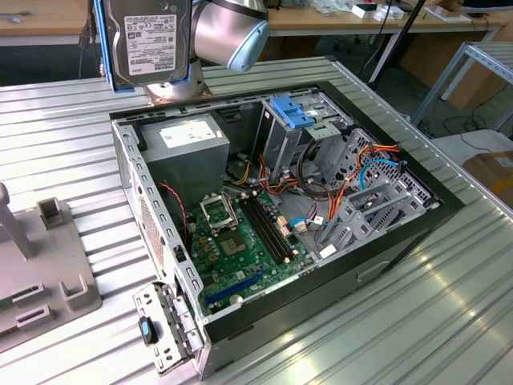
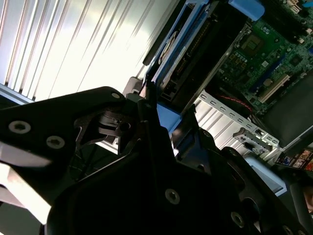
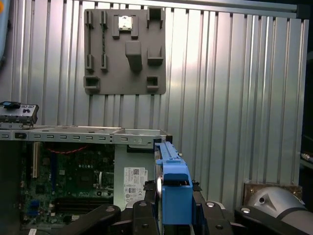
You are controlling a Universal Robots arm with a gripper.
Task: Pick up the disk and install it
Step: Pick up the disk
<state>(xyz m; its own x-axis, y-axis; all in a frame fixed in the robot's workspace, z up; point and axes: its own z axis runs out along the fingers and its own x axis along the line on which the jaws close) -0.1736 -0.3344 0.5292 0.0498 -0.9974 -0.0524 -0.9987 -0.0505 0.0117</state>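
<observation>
The disk (image 1: 144, 40) hangs upright in the air above the back left corner of the open computer case (image 1: 128, 160), its white label facing the exterior camera and blue rails on its sides. The arm's silver base is behind it. In the first wrist view the disk (image 3: 172, 188) appears edge-on, and my gripper (image 3: 168, 208) is shut on it with dark fingers (image 3: 142, 210) on either side. In the second wrist view the gripper (image 2: 166, 115) clamps the blue-railed disk (image 2: 178, 54) above the case.
Inside the case lie a green motherboard (image 1: 240, 233), a grey power supply box (image 1: 188, 140), a drive cage with a light-blue latch (image 1: 292, 111) and loose cables (image 1: 353, 172). A grey fixture plate (image 1: 48, 265) lies on the ribbed metal table (image 1: 449, 313). A hinged bracket (image 1: 164, 321) sticks out at the case's front corner.
</observation>
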